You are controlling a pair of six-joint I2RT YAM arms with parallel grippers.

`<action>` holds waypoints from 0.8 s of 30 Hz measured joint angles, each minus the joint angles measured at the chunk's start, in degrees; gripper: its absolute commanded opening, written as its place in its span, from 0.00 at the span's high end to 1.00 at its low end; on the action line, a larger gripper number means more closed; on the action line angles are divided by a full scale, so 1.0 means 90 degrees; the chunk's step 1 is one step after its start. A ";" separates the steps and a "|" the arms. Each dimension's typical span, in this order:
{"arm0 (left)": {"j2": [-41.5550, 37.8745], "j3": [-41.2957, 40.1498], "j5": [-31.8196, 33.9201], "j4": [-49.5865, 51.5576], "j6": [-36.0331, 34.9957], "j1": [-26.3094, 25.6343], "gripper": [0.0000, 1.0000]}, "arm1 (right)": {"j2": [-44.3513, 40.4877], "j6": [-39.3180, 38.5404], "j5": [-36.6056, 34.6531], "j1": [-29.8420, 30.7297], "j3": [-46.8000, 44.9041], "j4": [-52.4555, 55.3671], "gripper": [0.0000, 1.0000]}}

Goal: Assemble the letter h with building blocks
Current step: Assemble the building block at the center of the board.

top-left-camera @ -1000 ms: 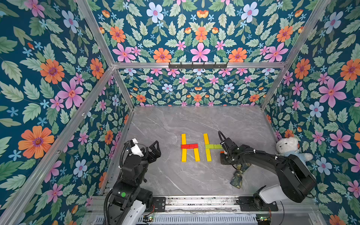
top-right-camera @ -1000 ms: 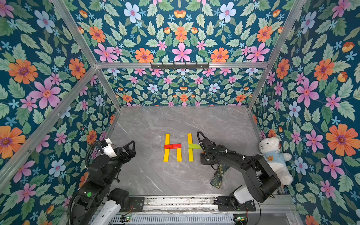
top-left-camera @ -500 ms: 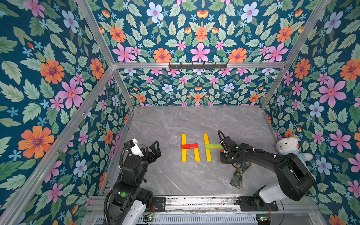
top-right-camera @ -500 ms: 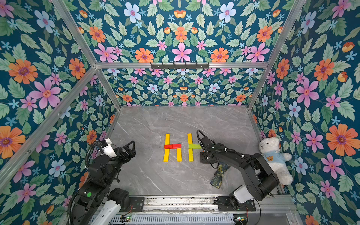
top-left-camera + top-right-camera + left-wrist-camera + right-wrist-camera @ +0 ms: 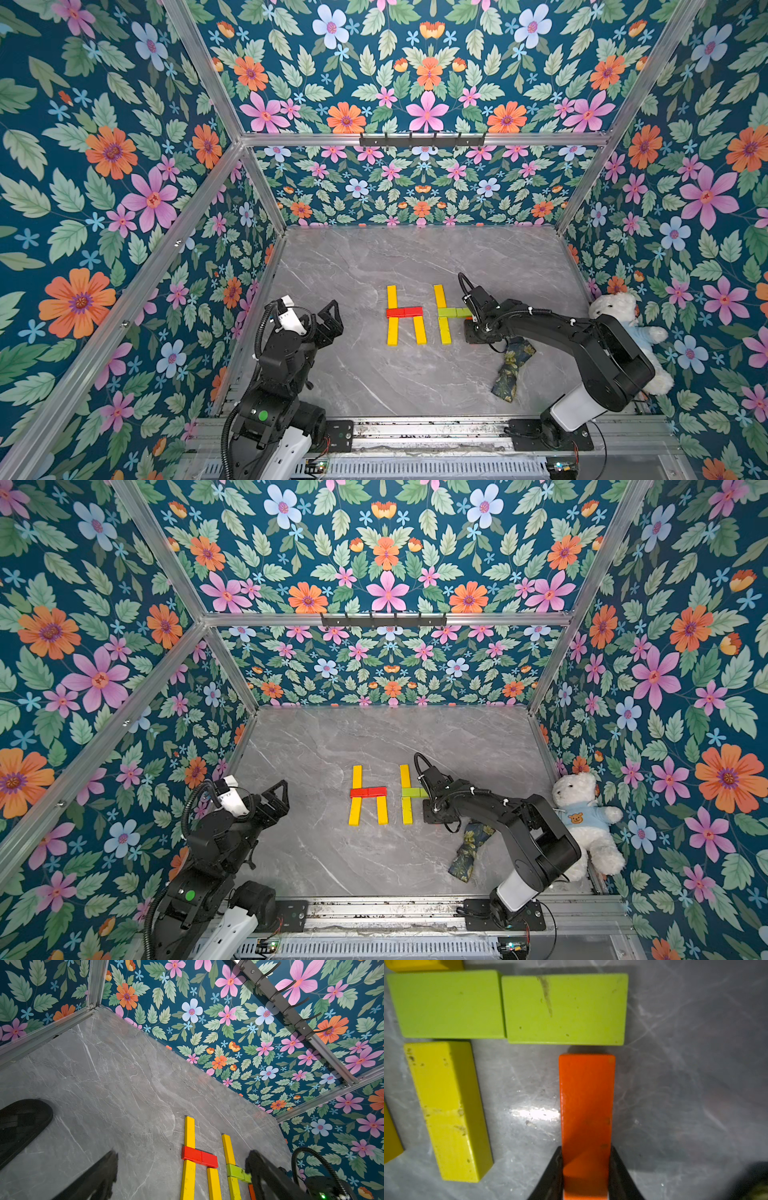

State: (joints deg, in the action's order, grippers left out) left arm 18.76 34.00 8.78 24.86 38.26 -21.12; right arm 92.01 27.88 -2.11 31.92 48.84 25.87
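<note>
A cell with floral walls (image 5: 104,178) encloses a grey marble worktop (image 5: 365,257), and everything sits inside it. Near the middle of the worktop, two block figures lie side by side.

The finished letter h (image 5: 404,312) has a long yellow upright (image 5: 392,299), a red crossbar (image 5: 368,791) of two short blocks, and a shorter yellow-orange leg (image 5: 419,330). Just beside it, toward the right arm, the second figure (image 5: 443,311) has a yellow upright crossed by two lime-green blocks (image 5: 455,312) set end to end.

The right pincer (image 5: 585,1153) is clenched on an orange block (image 5: 586,1095), gripping its long sides. The block's free end sits just short of the outer lime-green block and runs parallel to the upright's lower piece (image 5: 450,1109). Whether the block rests on the worktop cannot be told.

In both top views the right arm (image 5: 582,336) reaches in from the right and hides most of the orange block. A dark floral cloth scrap (image 5: 510,370) lies partly under that arm. A white teddy bear (image 5: 582,816) in a blue shirt leans at the right wall behind the arm.

The left pincer (image 5: 326,322) hovers well apart from the blocks, its jaws released with nothing between them.
</note>
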 measured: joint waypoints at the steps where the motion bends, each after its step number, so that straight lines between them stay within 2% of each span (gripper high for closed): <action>1: 0.0000 0.0000 0.0000 0.0000 0.0000 0.0000 0.00 | 0.0005 0.0000 0.0005 -0.0015 0.0012 0.0012 0.76; 24: -0.0041 -0.0044 -0.0002 -0.0002 0.0002 0.0002 0.00 | -0.0699 -0.0044 0.0228 -0.0338 -0.0423 0.0461 0.76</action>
State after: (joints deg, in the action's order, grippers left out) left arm 18.39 33.61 8.75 24.84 38.28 -21.10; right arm 85.71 27.49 -0.05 28.88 45.04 30.02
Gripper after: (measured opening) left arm 0.996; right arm 0.319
